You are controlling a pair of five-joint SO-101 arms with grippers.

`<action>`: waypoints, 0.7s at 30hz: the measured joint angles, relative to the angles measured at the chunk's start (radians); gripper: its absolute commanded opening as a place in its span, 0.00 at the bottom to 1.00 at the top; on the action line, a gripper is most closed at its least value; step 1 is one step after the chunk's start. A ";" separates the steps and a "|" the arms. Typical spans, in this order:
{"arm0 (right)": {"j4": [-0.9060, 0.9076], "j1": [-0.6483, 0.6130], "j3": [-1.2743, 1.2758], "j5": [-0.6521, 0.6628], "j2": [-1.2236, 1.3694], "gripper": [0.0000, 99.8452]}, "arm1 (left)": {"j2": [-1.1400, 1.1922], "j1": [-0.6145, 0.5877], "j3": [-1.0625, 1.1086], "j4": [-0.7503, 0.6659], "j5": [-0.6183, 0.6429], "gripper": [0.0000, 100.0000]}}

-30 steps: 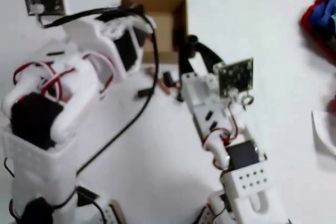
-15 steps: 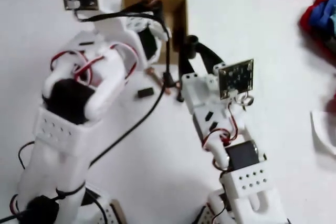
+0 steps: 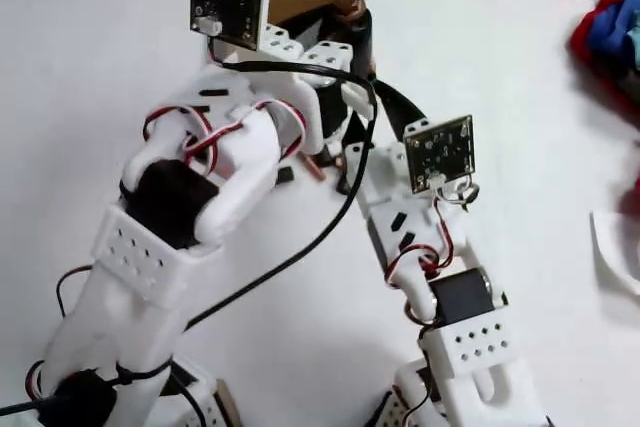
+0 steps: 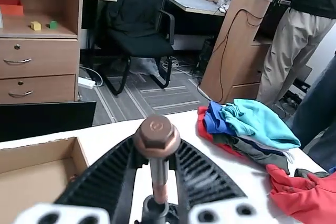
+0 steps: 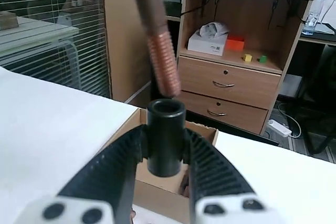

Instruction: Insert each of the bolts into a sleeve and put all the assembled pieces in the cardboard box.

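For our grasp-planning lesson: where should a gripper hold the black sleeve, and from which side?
Take the sleeve by its outer wall, midway down, from the sides, as the right gripper does. It stands upright, mouth up, so this probably leaves the bore free for the bolt above.

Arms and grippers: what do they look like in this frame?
The left arm and right arm are white plastic shells around black servo blocks, with red-and-white wires looping at joints; a thick black cable runs along the left one. The left gripper and right gripper have black ribbed fingers on white bases.
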 measured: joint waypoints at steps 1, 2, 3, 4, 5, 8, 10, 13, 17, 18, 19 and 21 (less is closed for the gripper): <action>0.000 0.000 0.000 0.000 0.000 0.02 | 0.000 0.000 0.000 0.000 -0.002 0.03; 0.000 -0.002 0.000 0.000 0.000 0.02 | 0.000 0.000 0.000 0.000 -0.002 0.03; 0.000 -0.003 0.000 0.000 0.000 0.02 | 0.000 0.000 0.000 0.000 -0.002 0.03; 0.000 -0.003 0.000 0.000 0.000 0.02 | 0.000 0.000 0.000 0.000 -0.002 0.03; 0.000 -0.003 0.000 0.000 0.000 0.02 | 0.000 0.000 0.008 0.000 -0.002 0.03; 0.000 0.000 0.000 0.000 0.000 0.02 | 0.000 0.000 0.052 0.000 -0.002 0.03; 0.000 -0.003 0.003 0.002 0.000 0.02 | 0.000 0.000 0.081 0.000 -0.003 0.03; 0.000 -0.003 0.006 0.003 0.002 0.02 | 0.000 0.000 0.103 0.000 -0.003 0.03; 0.000 -0.003 0.006 0.003 0.002 0.02 | -0.002 0.000 0.103 0.000 -0.003 0.03; 0.000 -0.003 0.006 0.003 0.002 0.02 | -0.002 0.002 0.103 0.000 -0.005 0.03; 0.000 -0.003 0.006 0.003 0.002 0.02 | -0.002 0.006 0.103 0.000 -0.005 0.03; 0.000 -0.003 0.006 0.003 0.002 0.02 | -0.002 0.012 0.109 -0.002 -0.006 0.03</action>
